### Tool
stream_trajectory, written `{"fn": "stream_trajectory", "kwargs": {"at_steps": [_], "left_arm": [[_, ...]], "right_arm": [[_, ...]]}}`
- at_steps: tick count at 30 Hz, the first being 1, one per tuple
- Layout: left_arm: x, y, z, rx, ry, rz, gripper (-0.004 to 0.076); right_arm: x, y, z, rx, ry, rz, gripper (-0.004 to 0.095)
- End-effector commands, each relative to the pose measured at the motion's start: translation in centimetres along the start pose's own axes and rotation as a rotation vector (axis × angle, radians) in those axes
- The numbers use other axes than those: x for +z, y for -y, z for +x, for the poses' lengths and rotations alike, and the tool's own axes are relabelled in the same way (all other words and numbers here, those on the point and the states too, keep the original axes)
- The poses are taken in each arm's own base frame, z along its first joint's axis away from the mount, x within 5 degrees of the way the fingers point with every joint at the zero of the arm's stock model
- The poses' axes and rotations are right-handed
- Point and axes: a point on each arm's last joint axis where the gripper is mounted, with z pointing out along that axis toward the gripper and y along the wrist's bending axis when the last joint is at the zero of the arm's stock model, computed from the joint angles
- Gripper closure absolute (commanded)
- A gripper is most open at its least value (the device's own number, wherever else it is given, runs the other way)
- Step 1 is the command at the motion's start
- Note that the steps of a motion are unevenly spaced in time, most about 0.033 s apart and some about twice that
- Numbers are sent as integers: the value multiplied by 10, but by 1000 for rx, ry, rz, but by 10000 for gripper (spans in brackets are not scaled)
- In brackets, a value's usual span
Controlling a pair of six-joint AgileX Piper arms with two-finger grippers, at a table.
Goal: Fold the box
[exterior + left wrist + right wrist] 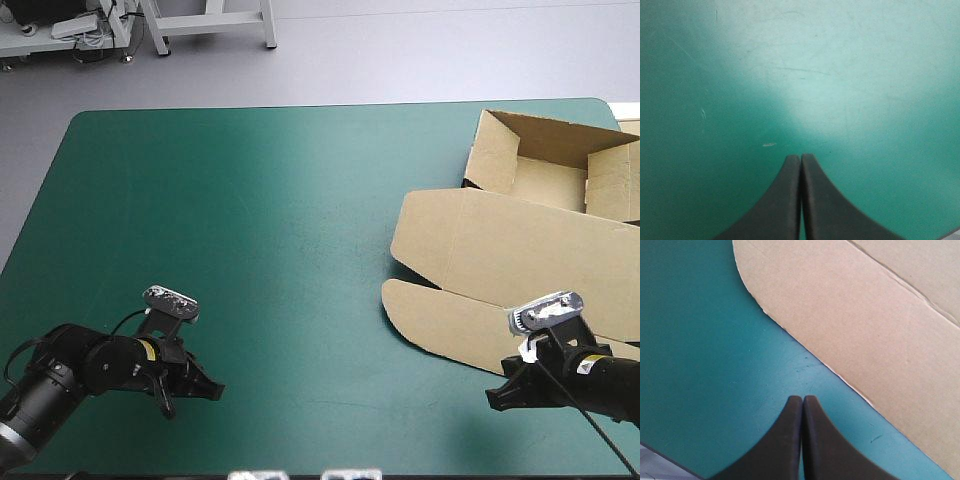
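The brown box (520, 250) lies at the table's right side, its far part raised into an open tray (550, 165) and its lid and rounded flap (450, 325) flat on the teal-green cover. My right gripper (497, 396) is shut and empty near the front right edge, just in front of that flap. In the right wrist view the fingertips (802, 400) rest over bare cover, with the flap's edge (850, 315) slightly ahead and to one side. My left gripper (210, 392) is shut near the front left, far from the box. Ahead of the left gripper (801, 157) lies only bare cover.
The teal-green table (260, 220) stretches bare between the two arms and to the far left. The box reaches past the table's right edge. The table's front edge lies just behind both grippers.
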Motion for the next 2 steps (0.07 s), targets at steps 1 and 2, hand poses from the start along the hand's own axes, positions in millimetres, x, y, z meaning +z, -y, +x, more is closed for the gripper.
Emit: {"fn": "stream_trajectory", "kwargs": {"at_steps": [1,2], "left_arm": [[-8,4,-6,-13,57,23,733],[-8,4,-6,-11,57,23,733]], "right_arm": [[-5,-2,-8,19,58,-9,926],[-5,-3,-7,32,50,-15,926]]}}
